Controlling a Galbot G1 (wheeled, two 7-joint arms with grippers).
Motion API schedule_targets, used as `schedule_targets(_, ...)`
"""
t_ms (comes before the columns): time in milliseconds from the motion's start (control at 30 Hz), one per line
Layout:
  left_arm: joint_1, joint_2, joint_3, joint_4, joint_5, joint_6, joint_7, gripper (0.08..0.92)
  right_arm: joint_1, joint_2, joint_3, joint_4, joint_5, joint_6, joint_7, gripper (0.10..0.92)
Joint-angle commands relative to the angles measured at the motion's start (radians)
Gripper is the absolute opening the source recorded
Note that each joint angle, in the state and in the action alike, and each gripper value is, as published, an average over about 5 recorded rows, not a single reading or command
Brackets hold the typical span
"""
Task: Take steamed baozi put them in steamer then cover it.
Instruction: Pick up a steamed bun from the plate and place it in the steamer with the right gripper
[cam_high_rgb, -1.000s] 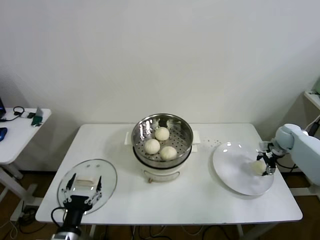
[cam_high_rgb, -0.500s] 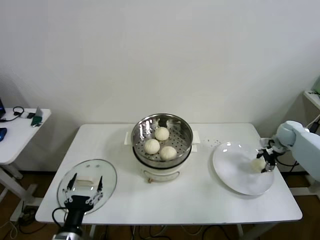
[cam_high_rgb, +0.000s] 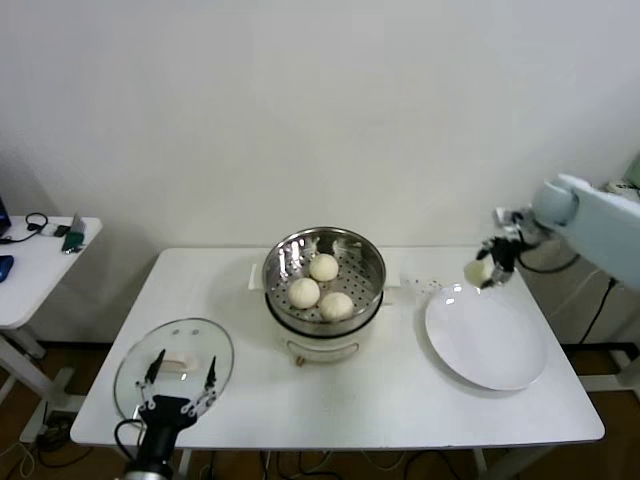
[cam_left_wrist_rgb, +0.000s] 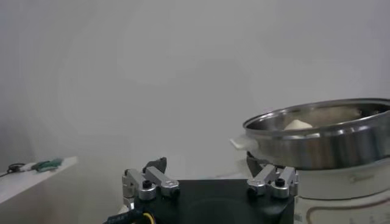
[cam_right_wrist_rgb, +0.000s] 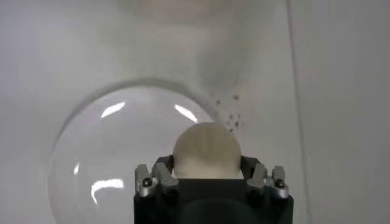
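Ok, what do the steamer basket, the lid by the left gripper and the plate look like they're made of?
Steamer: polished steel, apparently; it mirrors the room and has a perforated floor. Lid: likely clear glass; the table shows through, and its edge looks metal-rimmed. Plate: glossy white, probably glazed ceramic, though plastic is possible; it shows sharp highlights.

Bright, even indoor light fills the room, with only soft shadows on the bench (cam_high_rgb: 400, 390). Small white highlights glint on the plate (cam_right_wrist_rgb: 109, 158) and on the shiny steamer (cam_high_rgb: 324, 280) rim. Both wrist views look hazy and washed out, the wall featureless.
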Motion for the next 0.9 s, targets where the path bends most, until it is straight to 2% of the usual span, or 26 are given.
schedule_targets(33,0.000,0.011,0.015,0.002,-0.007,-0.012,0.000,0.823,0.367,0.220,-0.446,0.079,0.470,-0.070,0.025,0.704)
schedule_targets(200,-0.004,0.023,0.020,0.002,-0.014,-0.017,0.000,0.823,0.367,0.344,-0.457,0.079,0.560,-0.098,0.050,0.704)
schedule_targets(467,-0.011,0.030,0.021,0.003,-0.025,-0.020,0.000,0.823,0.331,0.487,-0.460,0.064,0.616,-0.118,0.074,0.711)
schedule_targets(900,-0.012,0.037,0.010,0.011,-0.045,-0.013,-0.016,0.823,0.192,0.588,-0.445,0.015,0.565,-0.133,0.103,0.712)
